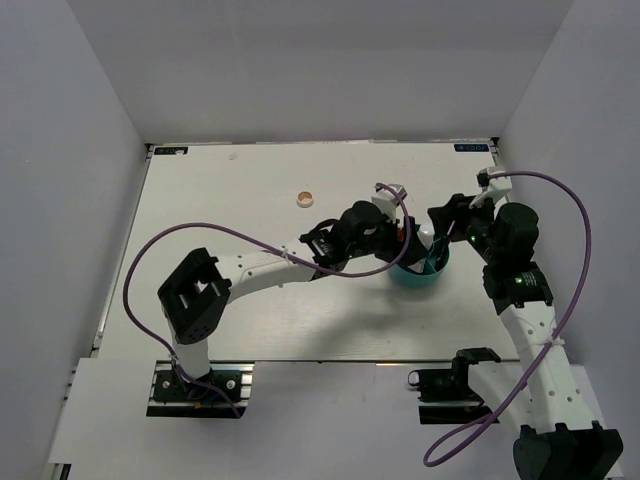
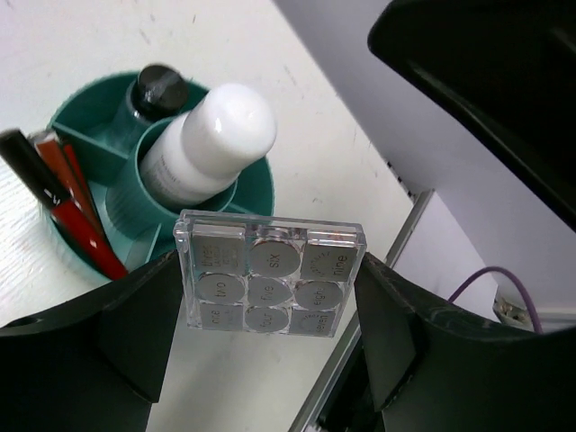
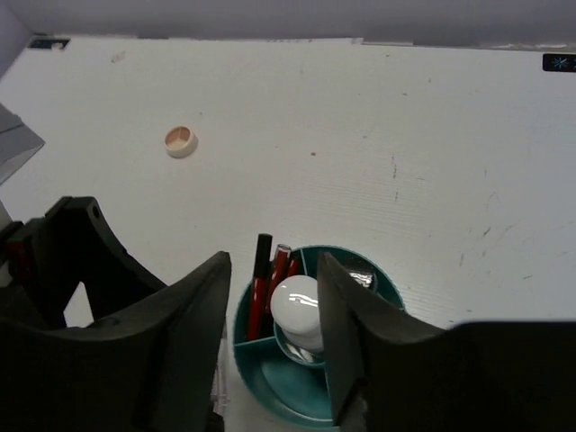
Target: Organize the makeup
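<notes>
My left gripper (image 2: 268,310) is shut on the square palette (image 2: 270,270), a clear case with round and square pans, and holds it in the air just beside the teal tub (image 2: 76,112). In the top view the palette (image 1: 391,190) sits above the tub (image 1: 416,279). The tub holds the white bottle (image 2: 211,144), red-and-black pencils (image 2: 63,193) and a dark-capped vial (image 2: 157,90). My right gripper (image 3: 274,346) is open and empty, hovering over the tub (image 3: 301,396) with the white bottle (image 3: 299,310) between its fingers in view. The peach compact (image 3: 180,141) lies alone on the table.
The peach compact (image 1: 305,199) lies left of both grippers near the table's middle. The two grippers (image 1: 440,238) crowd together over the tub. The table's right edge and a purple cable (image 2: 481,279) show in the left wrist view. White walls enclose the table.
</notes>
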Tool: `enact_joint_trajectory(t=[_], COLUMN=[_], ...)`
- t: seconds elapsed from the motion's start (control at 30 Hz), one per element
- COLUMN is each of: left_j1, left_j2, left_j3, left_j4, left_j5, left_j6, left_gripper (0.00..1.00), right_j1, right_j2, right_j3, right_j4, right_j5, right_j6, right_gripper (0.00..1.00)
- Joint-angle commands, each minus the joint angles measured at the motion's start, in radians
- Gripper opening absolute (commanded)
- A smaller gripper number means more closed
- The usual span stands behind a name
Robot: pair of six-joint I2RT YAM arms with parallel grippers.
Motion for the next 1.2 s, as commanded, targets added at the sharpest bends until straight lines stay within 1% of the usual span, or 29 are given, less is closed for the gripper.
enact_joint_trajectory(t=[0.0, 0.03, 0.13, 0.4, 0.67, 0.87, 1.17], left_j1=[-0.017, -0.017, -0.026, -0.059, -0.088, -0.097, -0.097], left_j2=[-0.02, -0.019, -0.003, 0.055, 0.081, 0.08, 0.086], left_j3=[0.014, 0.007, 0.007, 0.024, 0.003, -0.043, -0.082], left_j4=[0.106, 0.12, 0.139, 0.146, 0.215, 0.284, 0.32], left_j5=[-0.062, -0.072, -0.127, -0.205, -0.25, -0.273, -0.285], left_j6=[0.012, 0.01, -0.002, 0.007, 0.057, 0.104, 0.105], left_gripper=[0.01, 0.0, 0.0, 0.0, 0.0, 0.0, 0.0], right_j1=[-0.008, -0.005, -0.005, -0.007, -0.014, -0.013, -0.016], right_j2=[-0.024, -0.024, -0.021, -0.022, -0.033, -0.035, -0.036], right_j3=[0.04, 0.04, 0.04, 0.046, 0.04, 0.04, 0.032], right_j4=[0.067, 0.068, 0.068, 0.078, 0.081, 0.079, 0.079], right_j5=[0.041, 0.044, 0.05, 0.076, 0.084, 0.085, 0.082], right_j6=[0.081, 0.085, 0.093, 0.101, 0.108, 0.104, 0.102], right_gripper=[0.47, 0.44, 0.43, 0.43, 0.44, 0.44, 0.44])
